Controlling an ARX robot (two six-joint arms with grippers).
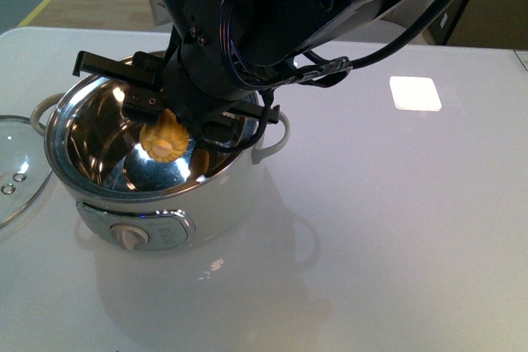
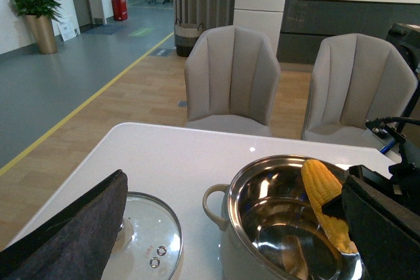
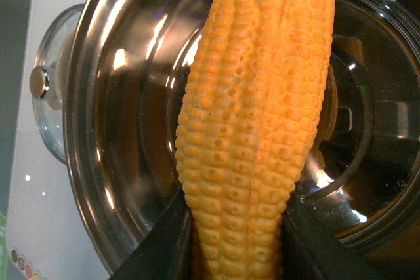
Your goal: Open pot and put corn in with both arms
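I am viewing the white table (image 1: 396, 228), which is carrying everything in the work area. The right arm (image 1: 264, 6) is reaching in from above and is covering the far part of the pot (image 1: 227, 204). The pot is standing upright and uncovered, with its dial panel facing the robot. The glass lid (image 1: 12, 172) is lying flat on the table just beside the pot, on the robot's left, and is not touching it.

The right gripper (image 3: 236, 260) is clamping the middle of the corn (image 3: 256, 116) between its two fingers. The corn is hanging tilted over the open steel bowl, inside the rim line. I cannot tell whether its lower end is touching the steel.

The left gripper (image 2: 234, 185) is hanging near the lid with its padded fingers (image 2: 72, 234) spread wide and holding nothing.
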